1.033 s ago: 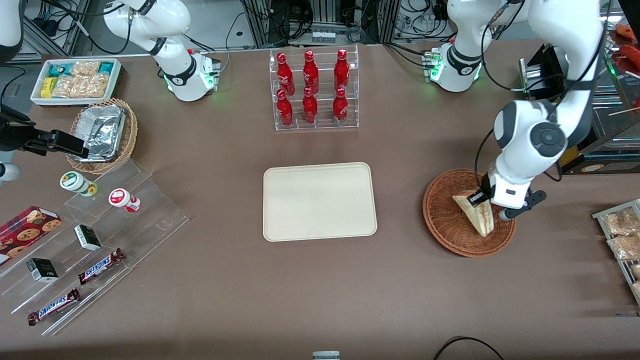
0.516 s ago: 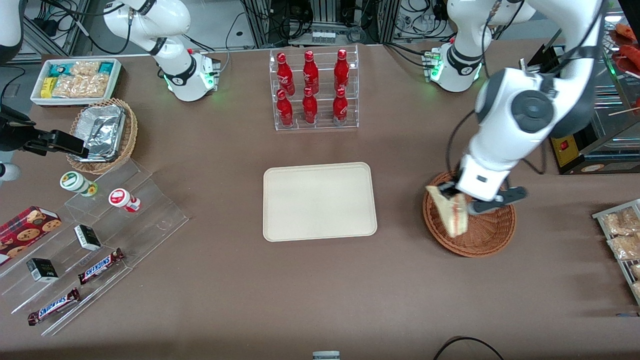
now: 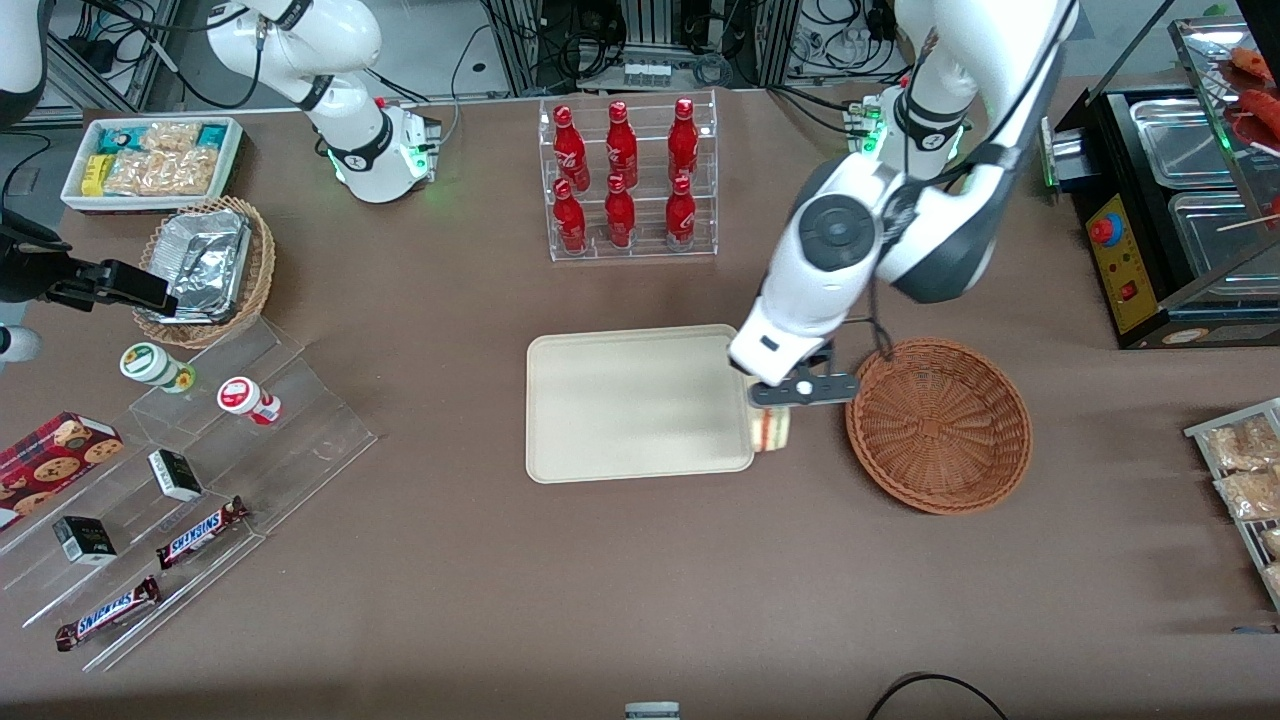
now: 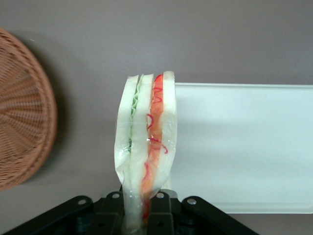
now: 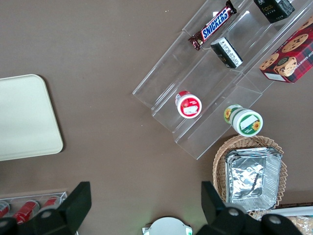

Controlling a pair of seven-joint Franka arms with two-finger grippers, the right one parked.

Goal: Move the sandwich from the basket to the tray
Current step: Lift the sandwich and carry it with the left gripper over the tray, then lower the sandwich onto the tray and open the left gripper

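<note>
Gripper: left gripper (image 3: 772, 403), jaws clamped on wrapped triangular white-bread sandwich (image 4: 145, 147).
Change: sandwich lifted out of round reddish-brown wicker basket (image 3: 938, 424), now above edge of cream rectangular tray (image 3: 638, 402).
Implication: lowering and release remain.

Six red bottles (image 3: 620, 180), two Snickers bars (image 3: 203, 531), two wicker baskets (image 3: 938, 425), one tray (image 3: 637, 402), one sandwich (image 3: 771, 429).

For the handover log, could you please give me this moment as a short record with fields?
sandwich: hanging from the gripper, over the tray's edge nearest the basket
gripper: shut on the sandwich, between basket and tray
basket: nothing in it
tray: nothing on it
stage: carrying, not yet set down
</note>
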